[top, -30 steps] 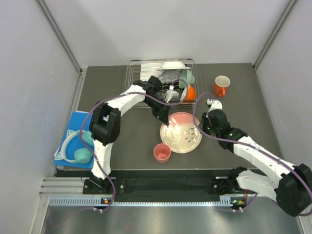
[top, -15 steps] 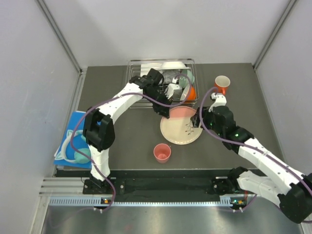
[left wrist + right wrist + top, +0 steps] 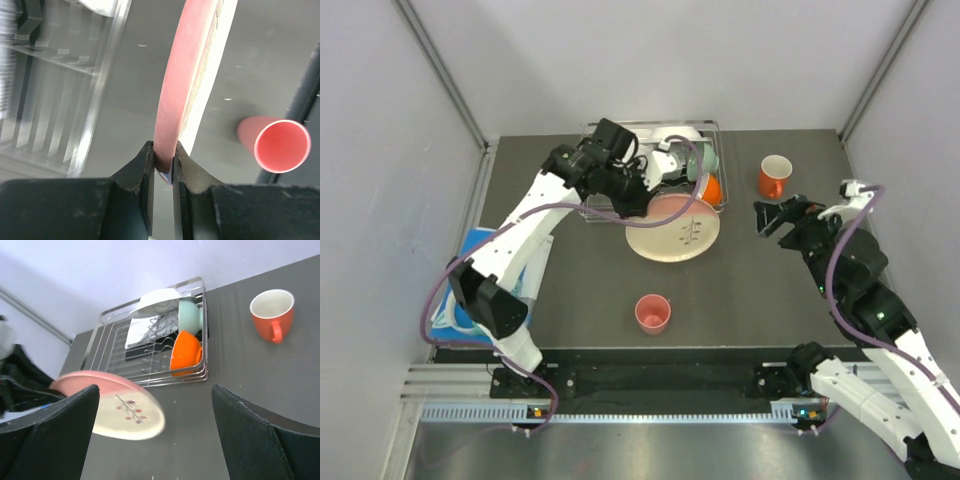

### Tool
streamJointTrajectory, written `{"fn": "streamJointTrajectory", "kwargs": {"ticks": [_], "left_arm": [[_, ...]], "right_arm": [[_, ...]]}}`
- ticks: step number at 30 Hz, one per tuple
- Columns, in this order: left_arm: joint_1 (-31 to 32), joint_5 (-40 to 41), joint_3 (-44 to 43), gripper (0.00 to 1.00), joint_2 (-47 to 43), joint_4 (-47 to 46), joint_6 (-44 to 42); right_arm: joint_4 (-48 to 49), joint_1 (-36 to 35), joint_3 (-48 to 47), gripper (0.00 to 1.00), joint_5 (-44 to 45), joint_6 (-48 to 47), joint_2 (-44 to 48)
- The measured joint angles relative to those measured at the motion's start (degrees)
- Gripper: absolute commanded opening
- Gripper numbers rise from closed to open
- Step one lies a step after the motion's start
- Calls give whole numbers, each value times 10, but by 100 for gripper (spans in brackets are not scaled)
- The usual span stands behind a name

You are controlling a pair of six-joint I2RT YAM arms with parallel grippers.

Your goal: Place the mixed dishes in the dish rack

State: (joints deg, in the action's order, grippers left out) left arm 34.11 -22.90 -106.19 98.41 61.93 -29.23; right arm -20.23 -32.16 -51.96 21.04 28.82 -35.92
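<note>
Since a second ago the pale pink plate [image 3: 672,228] has left the middle of the table. It has travelled toward 12 o'clock with the left gripper [image 3: 638,200], while the right gripper [image 3: 775,215] has let go and drawn back toward 3 o'clock.

From above, the plate hangs tilted at the near right corner of the dish rack [image 3: 588,160]. Its cream, sprig-printed face is turned up, and its long axis runs roughly from 9 to 3 o'clock. The small pink cup [image 3: 653,313] stands at 6 o'clock of it, and the orange mug [image 3: 775,175] at 2 o'clock.

The left gripper's jaws stand nearly together, pinched on the plate's rim at its 9 o'clock side. The right gripper's jaws stand wide apart, holding nothing, well away from the plate.

The left wrist view shows the clamp itself, which the top view hides. Both fingers [image 3: 145,165] press the rim, and the plate runs away from them edge-on, pink underside left, cream face right.

The right wrist view looks into the rack. There we see the white plate [image 3: 157,301], the mint-green bowl [image 3: 190,315] and the orange bowl [image 3: 186,352] along its right side.
</note>
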Motion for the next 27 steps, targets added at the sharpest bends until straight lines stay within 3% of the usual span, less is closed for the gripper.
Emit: {"fn": "streamJointTrajectory", "kwargs": {"ticks": [7,12,22,27], "left_arm": [[2,116,-114,0,-41,-3,-25],[3,178,-129,0,-48,-60,-36],[25,304,49,0,-33,-230,-101],[27,328,70,0,4,-275,-130]], "right_arm": [[-22,0,-6,92,23,18,11],[-26,0,3,92,23,25,9],[-32,0,47,91,28,28,1],[-30,0,58,91,30,29,-9]]}}
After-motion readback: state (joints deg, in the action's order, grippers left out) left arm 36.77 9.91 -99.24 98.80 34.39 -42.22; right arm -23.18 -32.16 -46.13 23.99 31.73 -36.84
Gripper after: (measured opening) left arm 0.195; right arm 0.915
